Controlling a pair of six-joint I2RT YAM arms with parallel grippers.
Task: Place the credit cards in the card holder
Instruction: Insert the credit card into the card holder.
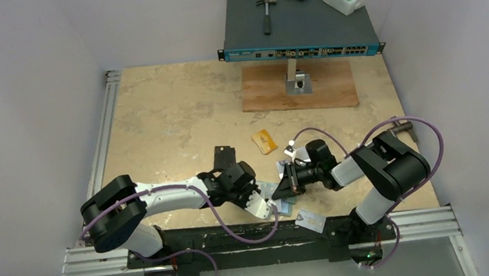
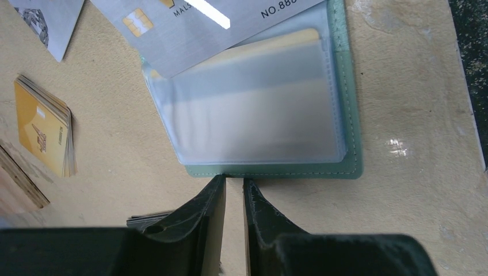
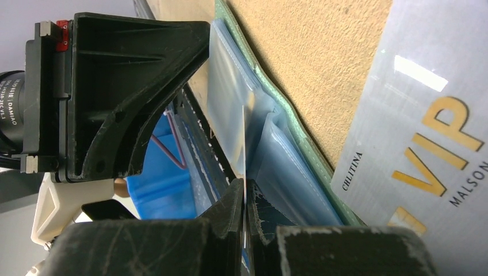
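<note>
The teal card holder (image 2: pixel 345 115) lies open on the table near the front edge (image 1: pixel 283 205), its clear sleeves facing up. My left gripper (image 2: pixel 233 183) is all but shut with nothing between its fingers, its tips at the holder's near edge (image 1: pixel 266 203). My right gripper (image 3: pixel 246 192) is shut on a thin silver credit card (image 3: pixel 244 144), seen edge-on, reaching into the clear sleeves beside the teal edge (image 3: pixel 273 87). A silver card with a gold chip (image 2: pixel 218 23) reaches over the holder's far corner. A stack of orange cards (image 2: pixel 43 132) lies behind the holder.
A silver VIP card (image 3: pixel 426 132) lies beside the holder. Another card (image 1: pixel 310 221) lies by the front rail. A stack of black cards (image 1: pixel 224 156) sits behind my left gripper. A network switch (image 1: pixel 298 24) on a stand over a wooden board (image 1: pixel 298 87) is at the back.
</note>
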